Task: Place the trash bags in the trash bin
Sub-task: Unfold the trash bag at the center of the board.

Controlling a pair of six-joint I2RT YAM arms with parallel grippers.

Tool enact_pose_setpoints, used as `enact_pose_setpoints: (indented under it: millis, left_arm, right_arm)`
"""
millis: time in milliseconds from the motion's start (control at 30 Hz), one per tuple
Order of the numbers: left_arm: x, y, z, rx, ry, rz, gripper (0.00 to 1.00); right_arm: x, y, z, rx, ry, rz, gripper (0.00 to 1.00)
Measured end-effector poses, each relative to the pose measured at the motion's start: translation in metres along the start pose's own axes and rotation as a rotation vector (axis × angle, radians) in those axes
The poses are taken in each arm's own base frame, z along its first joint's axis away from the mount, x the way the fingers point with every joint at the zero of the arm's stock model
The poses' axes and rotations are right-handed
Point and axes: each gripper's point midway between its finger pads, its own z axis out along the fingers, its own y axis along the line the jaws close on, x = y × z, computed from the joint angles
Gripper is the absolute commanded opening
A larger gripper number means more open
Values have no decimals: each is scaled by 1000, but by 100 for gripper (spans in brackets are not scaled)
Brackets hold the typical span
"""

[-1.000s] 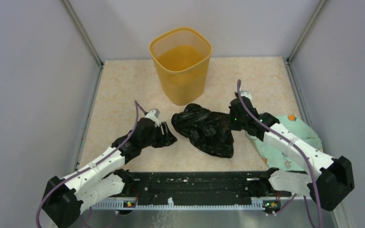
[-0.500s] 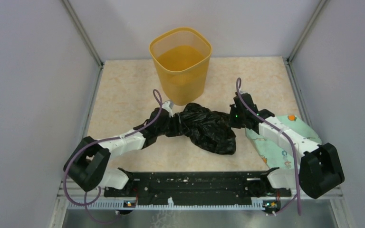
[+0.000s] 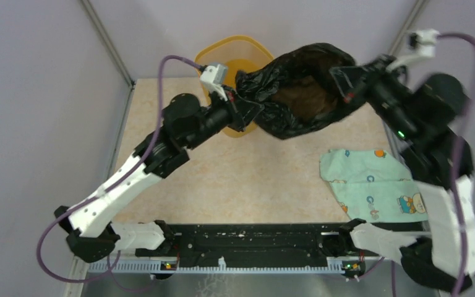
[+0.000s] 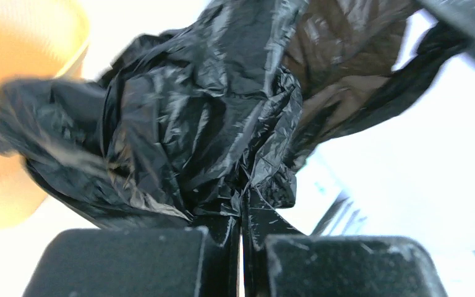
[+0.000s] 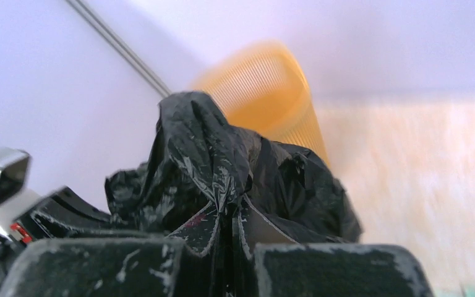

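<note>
no text can be read anywhere — the cloth (image 3: pixel 371 185) shows only small printed pictures.

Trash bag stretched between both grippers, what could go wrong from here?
The left gripper and right gripper each pinch only a thin fold of the trash bag, so it could slip or tear. Most of the bag hangs right of the trash bin, so a release now would probably miss.

Beige table (image 3: pixel 253 179), yellow bin (image 3: pixel 229 44), patterned cloth (image 3: pixel 371 185)
</note>
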Motion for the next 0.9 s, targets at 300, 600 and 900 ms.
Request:
enact_pose_setpoints:
  millis: [300, 600, 900]
  left_arm:
    - [220, 90, -14, -206, 419, -59, 0]
    - [197, 84, -57, -257, 450, -44, 1]
    - [123, 47, -47, -140, 240, -11, 52]
  right_arm:
    - [264, -77, -38, 58, 469, 40, 0]
    - [118, -40, -60, 119, 284, -33, 0]
    - [98, -45, -63, 169, 249, -73, 0]
